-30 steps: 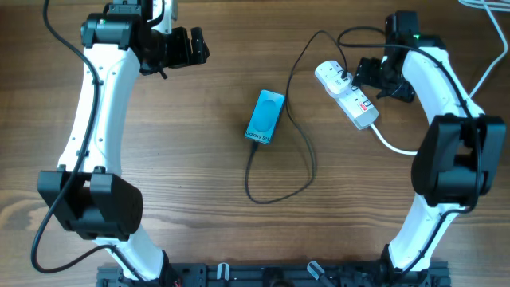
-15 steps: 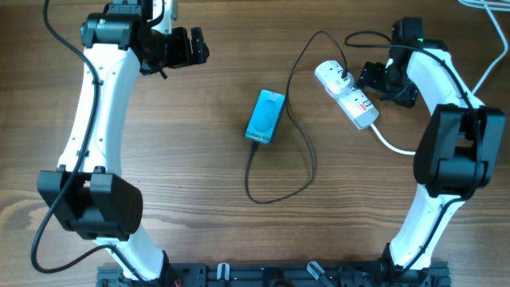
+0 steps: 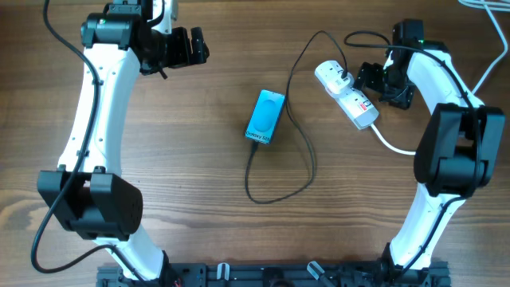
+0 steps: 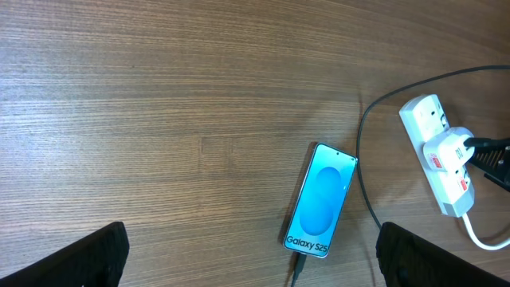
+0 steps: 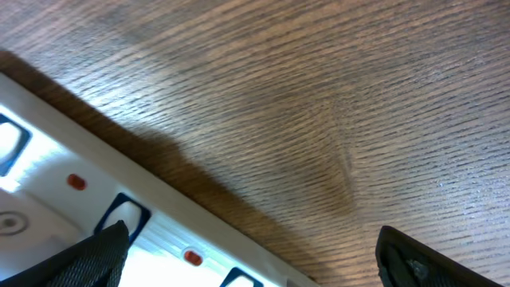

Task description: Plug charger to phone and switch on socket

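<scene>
Bench [image 3: 199, 159] wood. Socket [image 3: 347, 96] lay at bench 2 o'clock, long axis 10-to-4 o'clock. Phone [image 3: 264, 116] mid-bench, 8 o'clock of socket. Charger [image 3: 312, 166] looped between them, tip at phone's 6 o'clock end, looked seated. Right fingers [image 5: 410, 259] spread, empty, just beside socket at its 3 o'clock: nearer arm for switch. Left fingers [image 4: 88, 259] spread, empty, well apart at 10 o'clock.

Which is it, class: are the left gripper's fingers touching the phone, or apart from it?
Apart. The overhead view shows a wide stretch of bare table between the left gripper and the phone.
</scene>
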Tool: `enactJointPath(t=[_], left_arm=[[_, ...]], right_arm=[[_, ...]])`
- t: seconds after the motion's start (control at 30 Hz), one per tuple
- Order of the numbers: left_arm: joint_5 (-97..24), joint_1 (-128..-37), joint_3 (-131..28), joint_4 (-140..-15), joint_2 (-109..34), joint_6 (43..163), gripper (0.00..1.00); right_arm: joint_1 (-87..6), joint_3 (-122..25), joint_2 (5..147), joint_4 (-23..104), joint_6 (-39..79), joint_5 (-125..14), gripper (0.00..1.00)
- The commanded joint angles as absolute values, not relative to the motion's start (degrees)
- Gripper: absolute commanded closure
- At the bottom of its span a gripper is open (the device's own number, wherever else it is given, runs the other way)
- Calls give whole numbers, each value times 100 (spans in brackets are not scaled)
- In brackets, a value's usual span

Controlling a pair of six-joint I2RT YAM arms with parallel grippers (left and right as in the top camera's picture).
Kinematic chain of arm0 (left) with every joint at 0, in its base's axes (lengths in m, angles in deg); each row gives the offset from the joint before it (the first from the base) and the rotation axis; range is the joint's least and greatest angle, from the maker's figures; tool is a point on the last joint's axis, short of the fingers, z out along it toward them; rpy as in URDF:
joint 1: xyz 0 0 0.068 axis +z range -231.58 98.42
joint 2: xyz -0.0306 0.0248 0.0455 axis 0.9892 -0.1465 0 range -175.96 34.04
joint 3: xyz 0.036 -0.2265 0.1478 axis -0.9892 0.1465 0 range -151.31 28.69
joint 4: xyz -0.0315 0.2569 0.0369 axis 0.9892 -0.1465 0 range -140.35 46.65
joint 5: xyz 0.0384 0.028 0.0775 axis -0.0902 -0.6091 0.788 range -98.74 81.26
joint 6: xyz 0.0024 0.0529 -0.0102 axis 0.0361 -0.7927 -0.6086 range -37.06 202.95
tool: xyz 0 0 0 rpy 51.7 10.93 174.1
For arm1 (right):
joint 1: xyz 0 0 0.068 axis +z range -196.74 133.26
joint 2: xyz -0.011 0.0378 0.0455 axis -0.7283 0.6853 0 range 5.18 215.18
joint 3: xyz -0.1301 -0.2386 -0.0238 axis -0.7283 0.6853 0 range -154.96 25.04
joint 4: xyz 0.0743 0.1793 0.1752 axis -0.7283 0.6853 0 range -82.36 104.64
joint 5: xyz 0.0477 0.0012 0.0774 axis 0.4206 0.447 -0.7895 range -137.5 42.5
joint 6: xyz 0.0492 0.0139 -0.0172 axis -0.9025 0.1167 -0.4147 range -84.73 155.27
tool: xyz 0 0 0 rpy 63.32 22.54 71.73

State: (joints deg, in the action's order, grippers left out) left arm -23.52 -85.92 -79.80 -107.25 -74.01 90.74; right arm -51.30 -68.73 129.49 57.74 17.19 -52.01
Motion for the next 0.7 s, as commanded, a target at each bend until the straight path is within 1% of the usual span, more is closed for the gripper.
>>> enactJointPath(t=[0.0, 0.53, 0.67], left_arm=[[-2278, -8581, -7964, -10725, -7434, 9026, 0], [-2278, -8581, -7964, -10725, -7434, 9026, 0], [-2278, -8581, -7964, -10725, -7434, 9026, 0]], right_arm=[[-5121, -6803, 13242, 5759, 1725, -5319, 0], [-5121, -6803, 13292, 5490, 1664, -5546, 0], [-5121, -6803, 13292, 5484, 1723, -5798, 0]])
